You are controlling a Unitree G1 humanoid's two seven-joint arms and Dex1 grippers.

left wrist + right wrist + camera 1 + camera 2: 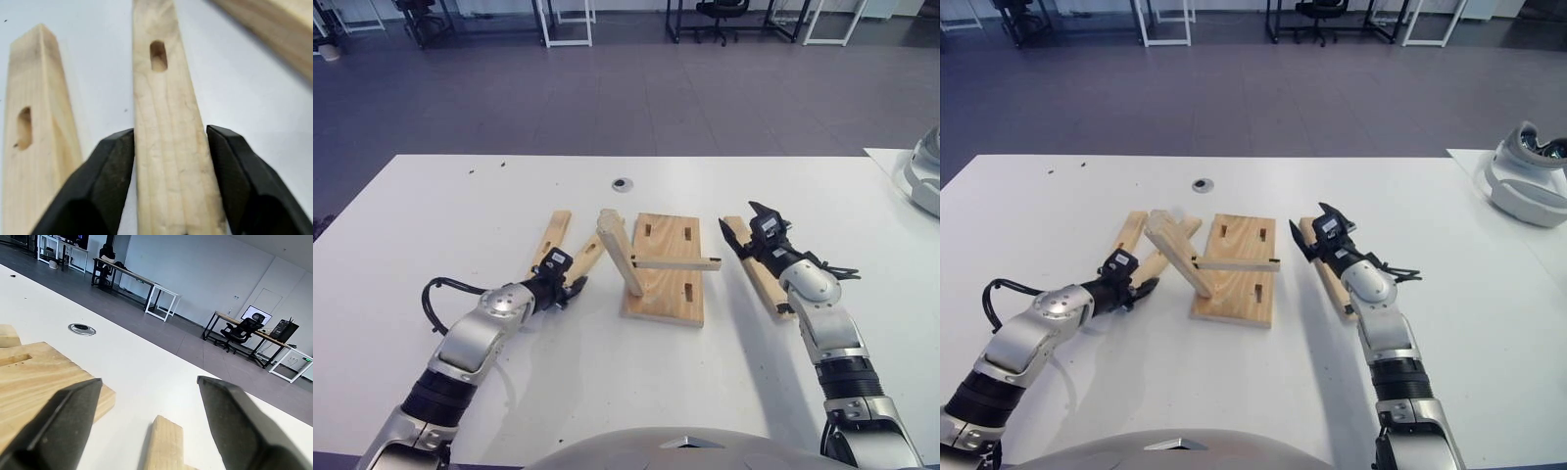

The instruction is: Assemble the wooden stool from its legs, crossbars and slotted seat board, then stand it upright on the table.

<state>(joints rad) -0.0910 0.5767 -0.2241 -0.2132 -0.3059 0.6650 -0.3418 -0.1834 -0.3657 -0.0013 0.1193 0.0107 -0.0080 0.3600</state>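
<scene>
The seat board lies flat in the middle of the counter, slots up. One leaning leg is stuck in it at a tilt, and a crossbar runs from that leg out over the board with its far end free.

Toward the counter's left edge lie two more legs. The left hand is closing on the end of the inner leg, with a finger at each side. The outer leg lies just beside it. Toward the right edge, the right hand hangs wide open over the far end of a spare leg and holds nothing.

The hold is the first worry. The left hand is taking the inner leg only by its end, so the long free part may swing or slip between the fingers once it is lifted. The outer leg is close enough to be nudged along with it.

The leaning leg looks loosely seated. A knock from the incoming wood could tip it out of its slot and drop the crossbar.

If the right hand comes down off-centre, a finger would land on the spare leg and shove it toward the edge.
</scene>
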